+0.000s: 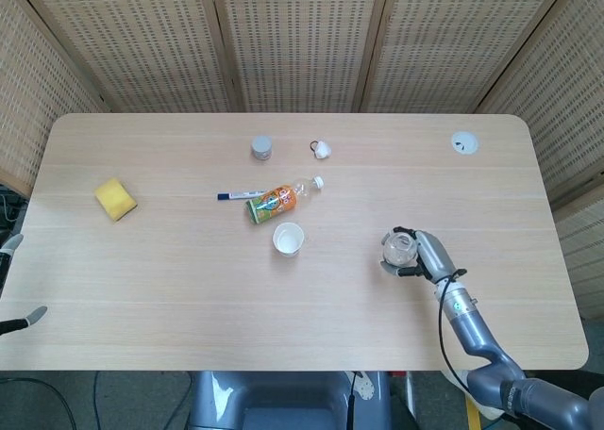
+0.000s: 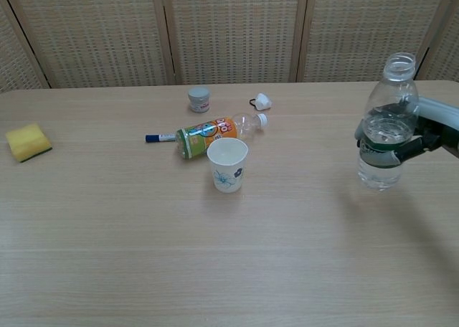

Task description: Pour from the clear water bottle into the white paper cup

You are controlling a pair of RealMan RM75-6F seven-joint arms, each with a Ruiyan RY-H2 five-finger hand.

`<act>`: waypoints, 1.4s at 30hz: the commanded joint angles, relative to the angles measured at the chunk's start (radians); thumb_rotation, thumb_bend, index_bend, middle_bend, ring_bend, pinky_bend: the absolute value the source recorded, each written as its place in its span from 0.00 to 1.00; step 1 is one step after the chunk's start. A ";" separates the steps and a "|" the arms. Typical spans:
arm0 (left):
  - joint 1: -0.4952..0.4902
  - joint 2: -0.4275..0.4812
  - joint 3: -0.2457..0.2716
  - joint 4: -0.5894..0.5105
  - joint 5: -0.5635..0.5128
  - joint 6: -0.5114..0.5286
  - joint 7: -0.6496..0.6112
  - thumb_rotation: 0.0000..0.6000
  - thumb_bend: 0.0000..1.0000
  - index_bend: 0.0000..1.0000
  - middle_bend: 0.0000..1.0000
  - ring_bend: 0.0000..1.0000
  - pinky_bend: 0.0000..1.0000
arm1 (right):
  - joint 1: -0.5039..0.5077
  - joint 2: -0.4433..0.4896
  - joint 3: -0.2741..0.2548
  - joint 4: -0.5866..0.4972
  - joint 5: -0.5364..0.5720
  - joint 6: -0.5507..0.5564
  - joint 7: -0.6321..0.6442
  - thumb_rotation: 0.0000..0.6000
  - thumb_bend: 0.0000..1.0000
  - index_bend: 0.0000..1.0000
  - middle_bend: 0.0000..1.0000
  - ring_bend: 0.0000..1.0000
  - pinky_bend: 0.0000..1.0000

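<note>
The clear water bottle (image 2: 385, 130) (image 1: 399, 248) stands upright and uncapped in the air at the right, with water in its lower part. My right hand (image 2: 423, 135) (image 1: 423, 255) grips it around the green-labelled middle. The white paper cup (image 2: 228, 164) (image 1: 289, 239) stands upright near the table's middle, well to the left of the bottle. The fingertips of my left hand (image 1: 17, 281) show just off the table's left edge, holding nothing.
An orange-labelled bottle (image 2: 215, 133) lies on its side just behind the cup, with a blue marker (image 2: 162, 137) to its left. A small grey jar (image 2: 199, 99) and a white cap (image 2: 261, 100) sit further back. A yellow sponge (image 2: 28, 141) lies far left.
</note>
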 commanded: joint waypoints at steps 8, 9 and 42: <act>-0.003 0.015 0.000 0.002 0.003 -0.008 -0.039 1.00 0.04 0.00 0.00 0.00 0.00 | 0.179 0.005 0.145 -0.186 0.426 -0.044 -0.850 1.00 0.67 0.58 0.66 0.63 0.63; -0.005 0.016 -0.001 0.003 0.002 -0.012 -0.042 1.00 0.04 0.00 0.00 0.00 0.00 | 0.189 0.002 0.146 -0.194 0.457 -0.035 -0.899 1.00 0.67 0.58 0.66 0.63 0.63; -0.020 0.042 -0.004 0.010 -0.014 -0.047 -0.116 1.00 0.04 0.00 0.00 0.00 0.00 | 0.454 -0.228 0.146 -0.156 0.879 0.282 -1.657 1.00 0.69 0.58 0.67 0.65 0.62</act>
